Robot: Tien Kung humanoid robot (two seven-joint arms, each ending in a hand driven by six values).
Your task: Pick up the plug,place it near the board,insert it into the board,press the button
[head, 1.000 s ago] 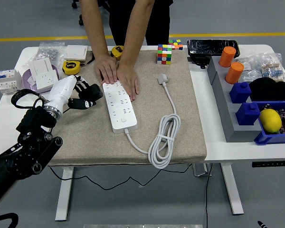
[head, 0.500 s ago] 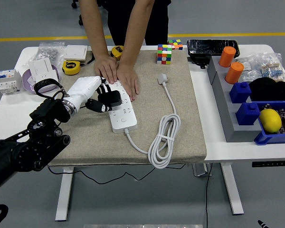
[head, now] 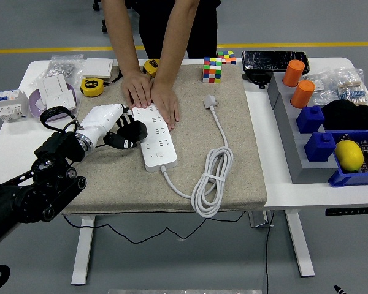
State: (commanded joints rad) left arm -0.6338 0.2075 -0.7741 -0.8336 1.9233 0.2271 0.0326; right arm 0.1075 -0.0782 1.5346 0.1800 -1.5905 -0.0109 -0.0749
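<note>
A white power strip (head: 154,136) lies on the tan mat (head: 233,159), its button end (head: 159,155) toward me. A person at the far side presses both hands (head: 152,97) flat on its far end. My left hand (head: 127,132) hovers at the strip's left edge, its black fingers curled around a small black plug (head: 136,131) that is in plain view. The strip's own white cord (head: 210,180) coils to the right and ends in a white plug (head: 210,101) lying on the mat.
A colour cube (head: 212,69) stands at the mat's far edge. Tape measures (head: 92,87), white sockets (head: 54,92) and a breaker (head: 8,104) lie at the far left. A grey rack with orange cylinders (head: 297,82) and blue bins (head: 349,153) fills the right side.
My left hand swung right from the mat's left side until it reached over the strip, then drew back slightly left to the strip's edge. The person's hands stayed put.
</note>
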